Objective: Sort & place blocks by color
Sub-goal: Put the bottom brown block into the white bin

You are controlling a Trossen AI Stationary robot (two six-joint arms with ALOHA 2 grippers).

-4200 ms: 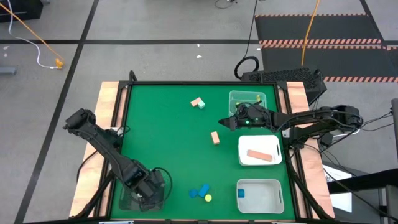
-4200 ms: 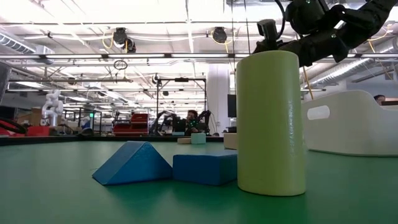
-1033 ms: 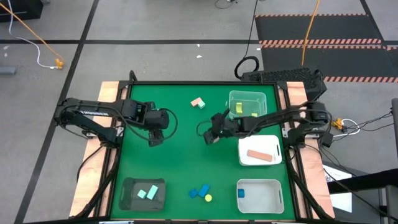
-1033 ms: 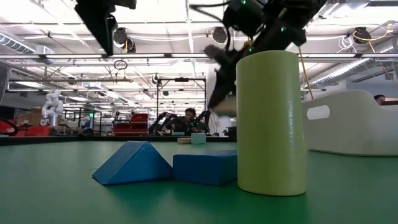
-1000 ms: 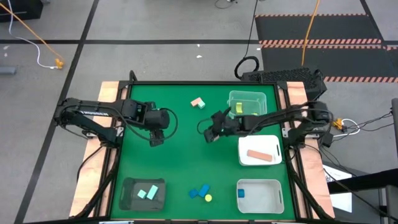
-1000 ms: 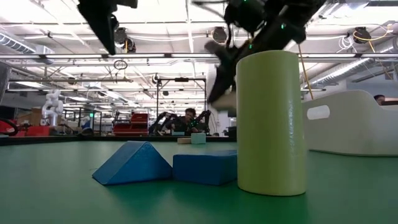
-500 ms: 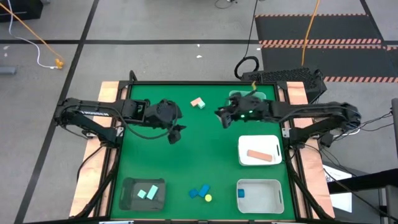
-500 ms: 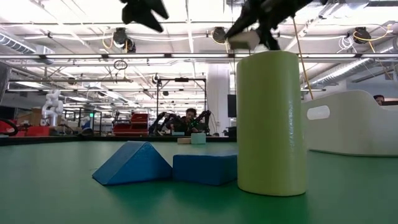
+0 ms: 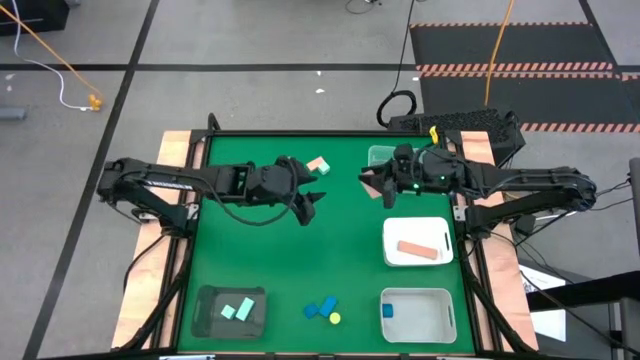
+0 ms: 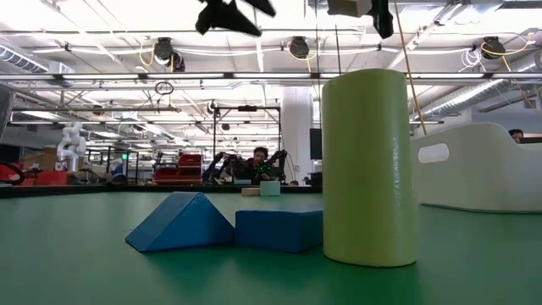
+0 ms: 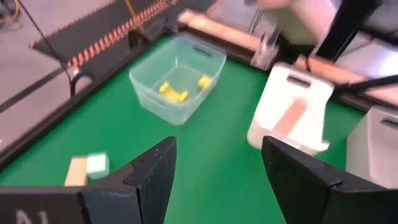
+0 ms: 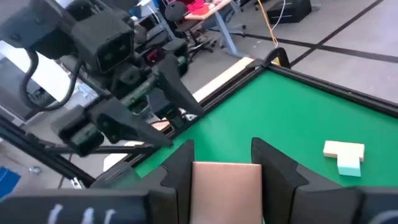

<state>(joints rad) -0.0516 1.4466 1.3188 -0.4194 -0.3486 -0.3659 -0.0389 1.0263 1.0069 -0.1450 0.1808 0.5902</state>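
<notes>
My right gripper (image 9: pixel 368 186) hangs above the table beside the clear tray (image 9: pixel 412 157) and is shut on a salmon pink block (image 12: pixel 227 182). My left gripper (image 9: pixel 311 206) hovers open over the middle of the table, touching nothing. A pink piece joined to a mint piece (image 9: pixel 318 166) lies flat on the green mat near the far edge. Two blue blocks (image 10: pixel 278 229) and a yellow cylinder (image 10: pixel 368 166) stand on the mat near the near edge. Mint blocks (image 9: pixel 238 309) lie in the dark tray, and a pink bar (image 9: pixel 422 248) lies in a white tray. My right gripper pinches the salmon pink block between its two fingers, one finger (image 12: pixel 177 167) on each of two opposite sides (image 12: pixel 200 180). The fingers come from the table's right and point toward its left. The block is lifted clear of the mat.
The clear tray (image 11: pixel 177 78) holds yellow pieces. A white tray (image 9: pixel 418 242) sits at the right edge, and a second white tray (image 9: pixel 440 318) with a blue block sits nearer. The dark tray (image 9: pixel 212 318) is at the near left. Both arms meet over the table's middle.
My right gripper has risen with the pink block and is still beside the clear tray. My left gripper has travelled toward the table's right, from the left half to the middle, staying open.
</notes>
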